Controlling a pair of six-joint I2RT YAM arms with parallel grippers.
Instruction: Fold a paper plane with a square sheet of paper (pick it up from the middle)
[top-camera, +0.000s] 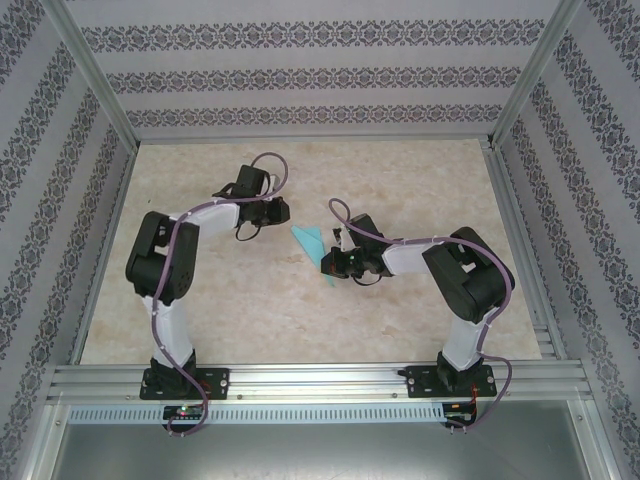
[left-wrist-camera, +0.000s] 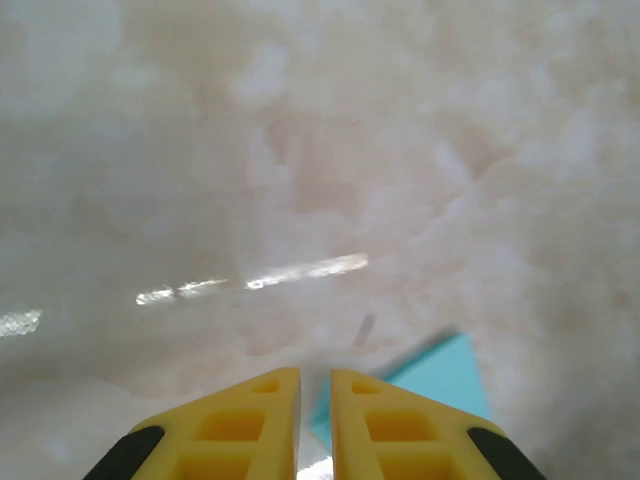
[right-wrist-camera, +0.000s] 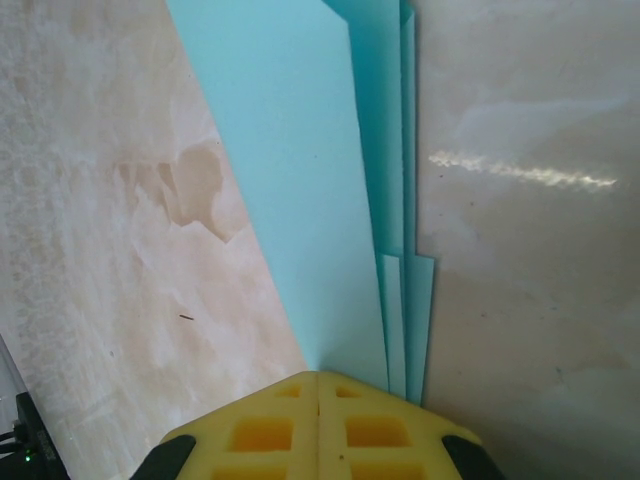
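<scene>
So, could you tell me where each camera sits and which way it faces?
Top external: above and behind, looking down on the table; both arms show.
Left wrist: on the left arm, facing the table past the left gripper.
Right wrist: on the right arm, facing down past the right gripper.
All share the paper plane.

Pale marbled table (top-camera: 200, 320), turquoise paper plane (top-camera: 311, 241) near its middle

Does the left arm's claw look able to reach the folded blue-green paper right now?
Probably yes. The left claw sits right beside the folded turquoise paper, with bare marbled table between them. The right claw presses the paper's far end, so it doesn't seem in the way.
</scene>
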